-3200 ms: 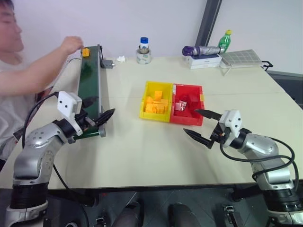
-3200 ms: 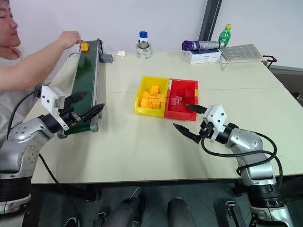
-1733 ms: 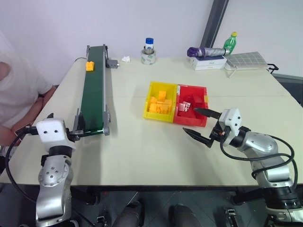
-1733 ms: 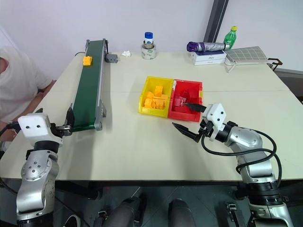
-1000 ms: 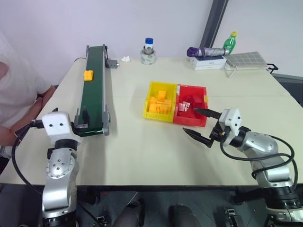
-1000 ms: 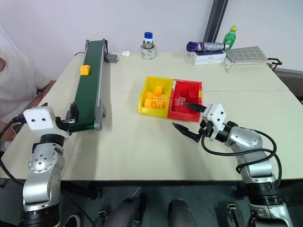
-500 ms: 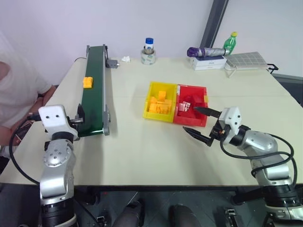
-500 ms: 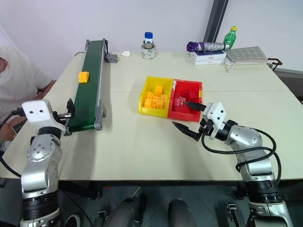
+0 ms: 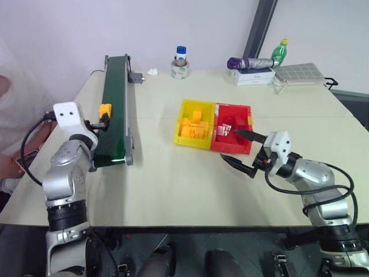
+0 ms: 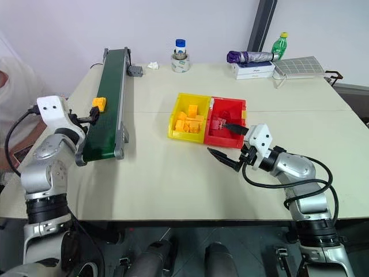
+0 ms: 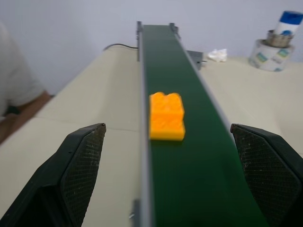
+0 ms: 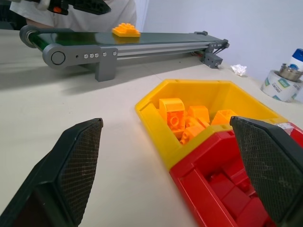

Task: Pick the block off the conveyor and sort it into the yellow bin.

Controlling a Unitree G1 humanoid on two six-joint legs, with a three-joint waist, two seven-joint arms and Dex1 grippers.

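Left gripper (image 11: 168, 177) spread wide, block (image 11: 166, 116) just ahead on the conveyor (image 11: 189, 156), long axis running along the belt; wrist cam catches its studs.

Block (image 9: 104, 109) on conveyor (image 9: 113, 124), left of yellow bin (image 9: 180, 124).

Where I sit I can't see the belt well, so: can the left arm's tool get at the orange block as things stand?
Probably yes. The left tool is open and lined up along the conveyor, with the block lying just ahead between its fingers and nothing in between.
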